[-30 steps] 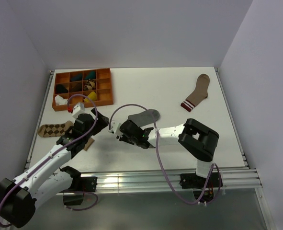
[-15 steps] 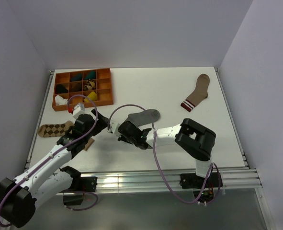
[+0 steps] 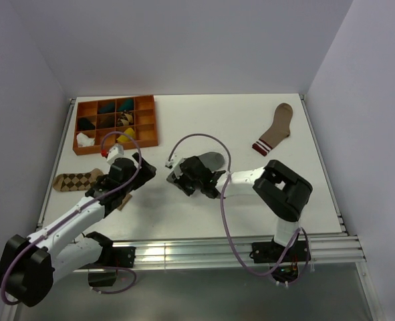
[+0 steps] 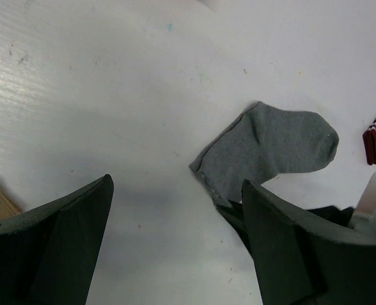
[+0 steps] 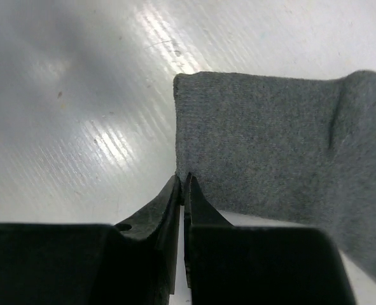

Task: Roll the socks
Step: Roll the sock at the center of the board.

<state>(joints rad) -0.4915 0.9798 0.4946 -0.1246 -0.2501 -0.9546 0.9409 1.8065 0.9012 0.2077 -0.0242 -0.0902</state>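
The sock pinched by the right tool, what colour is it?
A plain grey sock; the right wrist view shows it best.

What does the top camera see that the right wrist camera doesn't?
Only the top view shows the orange tray, the diamond-patterned sock and the brown striped-cuff sock. Only the right wrist view shows, up close, the right gripper pinched shut on the grey sock at a corner of its open end. Both show that sock and the white table.
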